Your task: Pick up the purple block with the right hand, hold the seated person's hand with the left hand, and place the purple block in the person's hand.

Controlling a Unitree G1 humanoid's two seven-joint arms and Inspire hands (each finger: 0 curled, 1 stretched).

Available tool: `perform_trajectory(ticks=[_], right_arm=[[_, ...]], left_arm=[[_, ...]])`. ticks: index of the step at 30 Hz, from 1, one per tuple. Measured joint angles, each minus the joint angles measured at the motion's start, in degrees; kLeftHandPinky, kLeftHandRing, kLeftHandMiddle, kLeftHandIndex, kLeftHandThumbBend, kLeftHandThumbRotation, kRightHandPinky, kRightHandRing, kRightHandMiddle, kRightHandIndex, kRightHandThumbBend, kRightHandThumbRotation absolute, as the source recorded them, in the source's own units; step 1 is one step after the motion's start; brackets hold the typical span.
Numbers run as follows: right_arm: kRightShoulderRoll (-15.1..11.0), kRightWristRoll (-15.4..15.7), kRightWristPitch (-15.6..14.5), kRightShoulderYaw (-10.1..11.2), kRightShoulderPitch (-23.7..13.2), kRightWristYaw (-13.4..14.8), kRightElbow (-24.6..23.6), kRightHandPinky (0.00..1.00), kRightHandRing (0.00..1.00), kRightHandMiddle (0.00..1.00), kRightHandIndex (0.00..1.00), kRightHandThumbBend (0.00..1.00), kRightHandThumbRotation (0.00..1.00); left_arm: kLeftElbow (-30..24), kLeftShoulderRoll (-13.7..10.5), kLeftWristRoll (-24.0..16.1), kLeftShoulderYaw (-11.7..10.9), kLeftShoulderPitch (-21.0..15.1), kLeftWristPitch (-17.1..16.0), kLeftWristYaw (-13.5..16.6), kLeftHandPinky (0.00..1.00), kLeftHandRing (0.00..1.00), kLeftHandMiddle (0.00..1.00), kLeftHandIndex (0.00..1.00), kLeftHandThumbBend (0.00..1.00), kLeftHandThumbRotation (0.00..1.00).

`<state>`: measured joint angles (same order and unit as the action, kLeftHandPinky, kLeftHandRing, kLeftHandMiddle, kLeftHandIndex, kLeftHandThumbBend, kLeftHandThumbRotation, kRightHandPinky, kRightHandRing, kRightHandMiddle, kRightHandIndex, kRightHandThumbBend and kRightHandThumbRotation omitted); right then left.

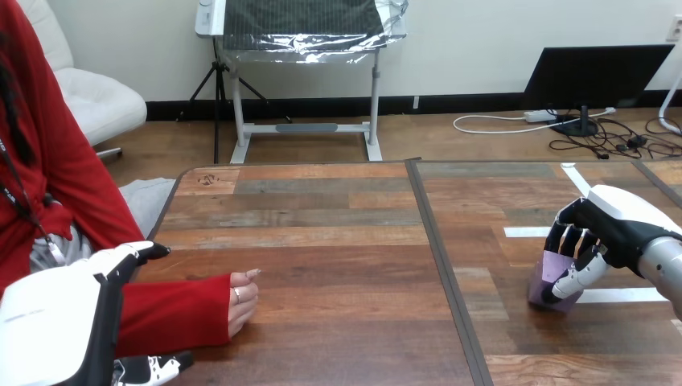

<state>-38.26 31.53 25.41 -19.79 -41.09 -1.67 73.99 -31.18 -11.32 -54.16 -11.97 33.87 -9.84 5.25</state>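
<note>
Status: step 1 looks partly done. Right hand is clenched around the purple block, thumb across its front face, fingers on its far side. The block is well apart from the person's hand, far off to that hand's right on the table, next to a white tape strip. Can't tell if the block is off the wood yet or just gripped in place; its bottom edge reads very close to the surface. The person's hand rests on the table, loosely curled, not opened palm-up. Left hand is just behind the person's hand, down at the red sleeve, with the forearm running past it. Can't tell whether it's actually gripping the sleeve or only sitting against it, so I'm not counting the hold as done. My read of what's left: confirm the lift, get a real hold on the person's hand, carry the block the whole way across to it, then release into the palm. The palm probably needs to open first, since there's nowhere to set the block as it lies now. Roughly a third in, at best.
</note>
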Motion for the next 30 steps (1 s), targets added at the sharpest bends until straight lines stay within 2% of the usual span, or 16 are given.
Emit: perform_trajectory(ticks=[13, 30], right_arm=[[0.0, -0.1, 0.0, 0.0, 0.0, 0.0, 0.0, 0.45, 0.48, 0.5, 0.48, 0.84, 0.0], [0.0, -0.1, 0.1, 0.0, 0.0, 0.1, 0.0, 0.43, 0.46, 0.49, 0.49, 0.85, 0.0]], left_arm=[[0.6, -1.9, -0.6, 0.1, -1.0, 1.3, -0.8, 0.63, 0.74, 0.77, 0.76, 1.0, 0.11], [6.9, -7.7, -2.1, 1.1, -5.8, 1.5, -1.0, 0.65, 0.74, 0.77, 0.75, 1.0, 0.13]])
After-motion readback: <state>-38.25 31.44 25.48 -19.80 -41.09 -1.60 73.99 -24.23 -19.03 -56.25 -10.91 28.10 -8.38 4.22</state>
